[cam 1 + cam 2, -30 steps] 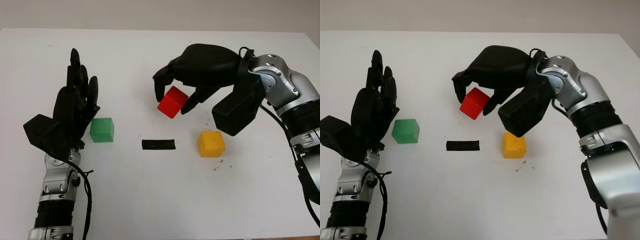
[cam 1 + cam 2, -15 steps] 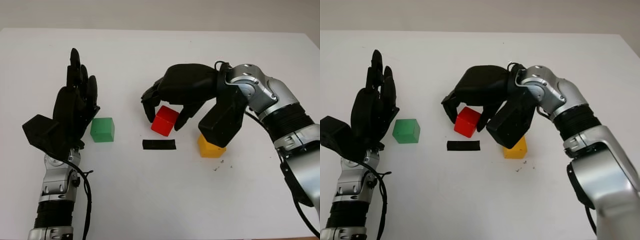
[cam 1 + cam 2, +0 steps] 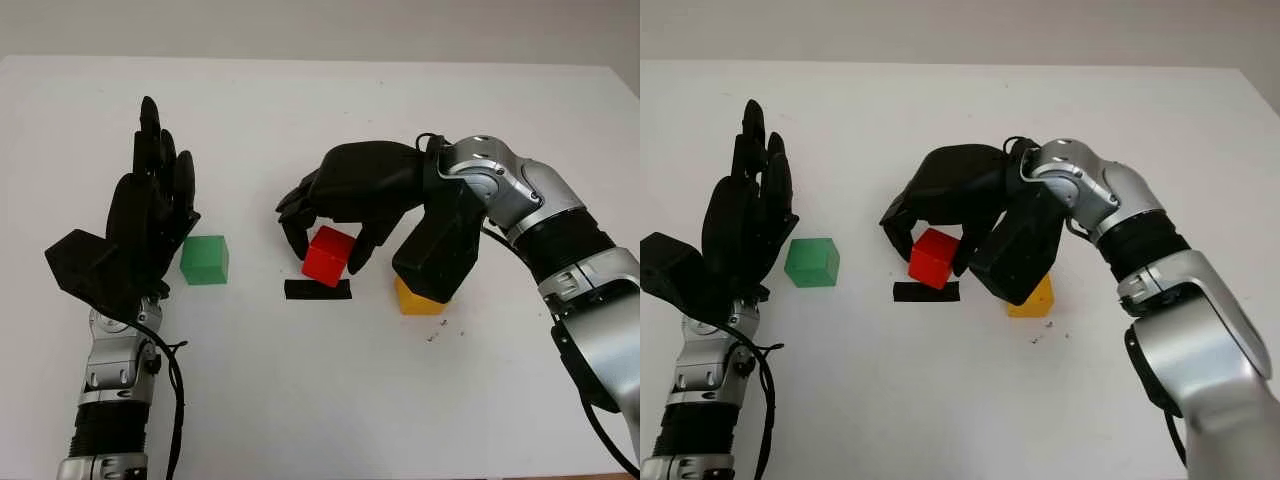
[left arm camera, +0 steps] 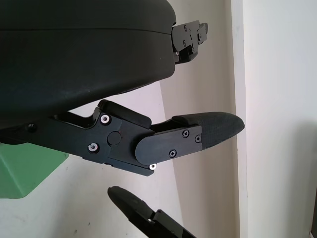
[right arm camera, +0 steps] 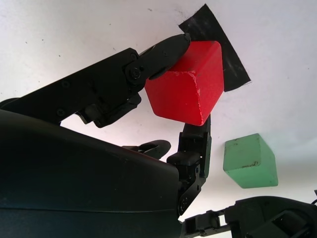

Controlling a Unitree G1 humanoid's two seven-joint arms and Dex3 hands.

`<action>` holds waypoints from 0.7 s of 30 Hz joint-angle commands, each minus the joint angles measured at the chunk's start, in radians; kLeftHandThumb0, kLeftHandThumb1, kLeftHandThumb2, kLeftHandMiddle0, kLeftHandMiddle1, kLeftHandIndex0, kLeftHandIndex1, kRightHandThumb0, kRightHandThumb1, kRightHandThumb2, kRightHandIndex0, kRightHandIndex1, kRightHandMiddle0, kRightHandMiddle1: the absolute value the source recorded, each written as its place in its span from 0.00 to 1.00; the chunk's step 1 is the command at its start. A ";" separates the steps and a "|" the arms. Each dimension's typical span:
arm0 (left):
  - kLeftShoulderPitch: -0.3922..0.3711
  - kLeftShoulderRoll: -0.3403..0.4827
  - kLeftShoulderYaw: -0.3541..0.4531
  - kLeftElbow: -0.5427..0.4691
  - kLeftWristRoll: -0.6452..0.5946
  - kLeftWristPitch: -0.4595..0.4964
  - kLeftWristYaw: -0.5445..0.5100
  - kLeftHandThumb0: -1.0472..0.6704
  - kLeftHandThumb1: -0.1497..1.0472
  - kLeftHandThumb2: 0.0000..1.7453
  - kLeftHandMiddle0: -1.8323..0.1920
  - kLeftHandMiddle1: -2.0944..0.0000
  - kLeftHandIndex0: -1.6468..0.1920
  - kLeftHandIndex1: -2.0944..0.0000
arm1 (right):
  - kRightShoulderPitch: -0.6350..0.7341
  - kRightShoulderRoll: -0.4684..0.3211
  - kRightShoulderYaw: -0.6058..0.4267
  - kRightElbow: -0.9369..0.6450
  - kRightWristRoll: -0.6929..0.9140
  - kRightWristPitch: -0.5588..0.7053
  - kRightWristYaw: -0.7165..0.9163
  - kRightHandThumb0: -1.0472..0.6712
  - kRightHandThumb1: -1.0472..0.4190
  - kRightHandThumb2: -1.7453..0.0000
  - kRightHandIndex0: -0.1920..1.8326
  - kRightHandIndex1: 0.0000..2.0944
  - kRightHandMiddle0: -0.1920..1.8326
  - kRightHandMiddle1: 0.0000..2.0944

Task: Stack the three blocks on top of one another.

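Observation:
My right hand (image 3: pixel 325 235) is shut on the red block (image 3: pixel 328 257), holding it low over the black tape mark (image 3: pixel 317 289) at the table's middle; its fingers (image 5: pixel 163 52) pinch the red block (image 5: pixel 188 87) from two sides. The yellow block (image 3: pixel 415 299) sits just right of the mark, partly hidden under my right wrist. To the left of the mark lies the green block (image 3: pixel 205 259) on the table. My left hand (image 3: pixel 150 225) is open, raised beside the green block's left side; a corner of the green block (image 4: pixel 25 171) shows under it.
The white table (image 3: pixel 320 400) stretches wide in front and behind the blocks. Beyond its far edge (image 3: pixel 300 58) lie a strip of greyish floor and a pale wall. A few small dark specks (image 3: pixel 437 335) lie near the yellow block.
My right hand has carried the red block leftward and down, from above the table's centre-right to just over the black tape mark. The left hand and the green and yellow blocks have not moved.

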 commanded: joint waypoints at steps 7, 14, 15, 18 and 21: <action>0.007 -0.003 -0.006 -0.012 0.009 -0.014 0.002 0.22 1.00 0.36 1.00 1.00 1.00 1.00 | -0.013 0.007 0.009 -0.004 -0.001 -0.009 0.011 0.34 0.14 0.97 0.32 0.02 0.35 0.72; 0.013 -0.009 -0.006 -0.025 0.008 0.000 0.012 0.22 1.00 0.35 1.00 1.00 1.00 1.00 | -0.007 0.007 0.023 0.008 -0.027 -0.037 -0.010 0.32 0.14 0.97 0.32 0.02 0.34 0.66; 0.014 -0.010 -0.007 -0.030 0.010 0.005 0.016 0.22 1.00 0.35 1.00 1.00 1.00 1.00 | -0.007 0.007 0.025 0.010 -0.038 -0.044 -0.020 0.32 0.15 0.97 0.32 0.02 0.35 0.65; 0.019 -0.016 -0.008 -0.046 0.013 0.024 0.030 0.21 1.00 0.35 1.00 1.00 1.00 1.00 | -0.009 0.009 0.030 0.019 -0.053 -0.052 -0.033 0.32 0.14 0.97 0.32 0.03 0.36 0.64; 0.019 -0.019 -0.008 -0.048 0.017 0.019 0.035 0.21 1.00 0.34 1.00 1.00 1.00 1.00 | -0.011 0.012 0.033 0.025 -0.049 -0.050 -0.028 0.33 0.14 0.97 0.32 0.02 0.36 0.65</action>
